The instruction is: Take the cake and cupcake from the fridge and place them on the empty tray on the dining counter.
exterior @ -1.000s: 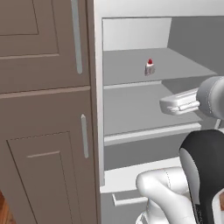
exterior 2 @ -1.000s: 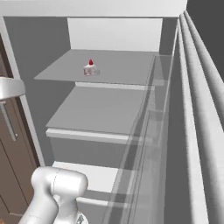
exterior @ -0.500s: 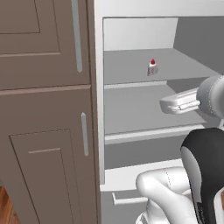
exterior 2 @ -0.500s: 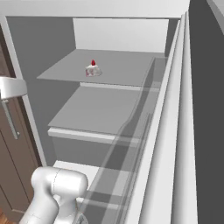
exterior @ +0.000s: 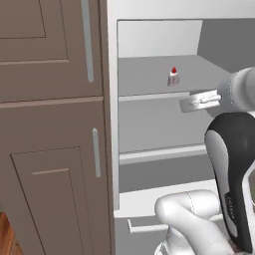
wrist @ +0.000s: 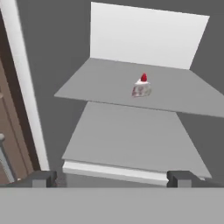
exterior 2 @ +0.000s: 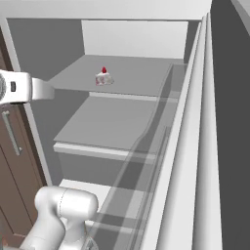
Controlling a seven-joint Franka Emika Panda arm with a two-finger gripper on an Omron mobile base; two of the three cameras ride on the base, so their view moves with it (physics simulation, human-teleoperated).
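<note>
The fridge (exterior: 149,154) stands open, its pale grey shelves bare except for the cake (exterior: 173,77), a tiny white wedge with a red cherry near the middle of the upper shelf. The cake (exterior 2: 103,77) also shows in the right base view and the cake (wrist: 141,87) in the hand view. My gripper (exterior: 187,103) hovers in front of the shelves, below and short of the cake, pointing into the fridge. The gripper (wrist: 111,179) is open, fingertips (wrist: 41,178) wide apart with nothing between them. The cupcake, tray and dining counter are out of view.
Brown wood cabinets (exterior: 55,124) with bar handles stand left of the fridge. The open fridge door (exterior 2: 195,146) with its clear shelf rail runs along the right. A second, lower shelf (wrist: 131,140) juts out beneath the cake's shelf.
The hand has risen a little and moved further toward the fridge opening. The whole picture has shifted slightly with the base. The jaws stay open.
</note>
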